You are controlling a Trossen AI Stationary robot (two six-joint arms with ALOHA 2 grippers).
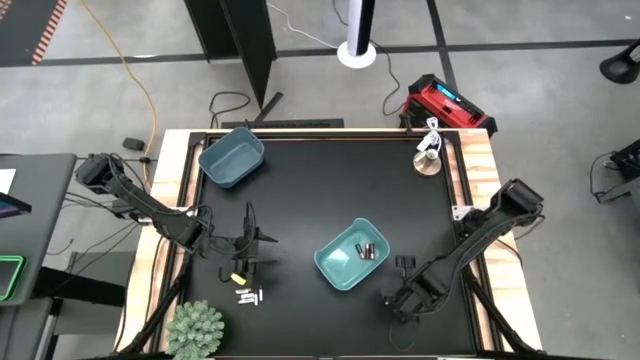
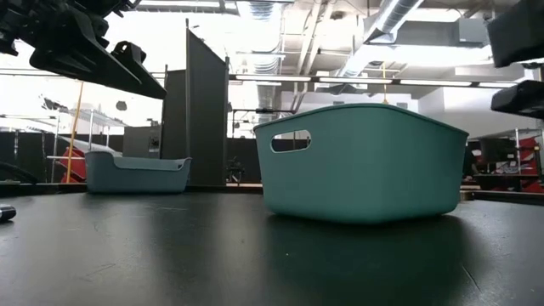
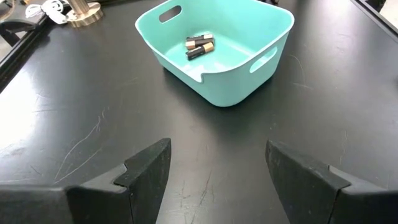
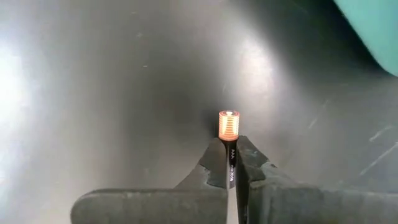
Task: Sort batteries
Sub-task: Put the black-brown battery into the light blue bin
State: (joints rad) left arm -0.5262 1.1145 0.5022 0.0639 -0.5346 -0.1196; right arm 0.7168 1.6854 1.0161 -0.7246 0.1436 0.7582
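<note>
My right jaws are clamped on a dark battery, its copper-coloured end sticking out past my fingertips above the black tabletop, just beside the teal bin holding two more dark batteries. My left jaws stand apart and empty, facing that bin, with white batteries lying on the tabletop near them and the blue bin at the far corner.

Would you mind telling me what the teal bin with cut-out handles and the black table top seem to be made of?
Teal bin with cut-out handles: probably moulded plastic, smooth and slightly glossy, with rounded corners and a uniform colour. Black table top: a hard, semi-matte sheet, possibly laminate or coated board; it reflects light softly and shows fine scratches.
</note>
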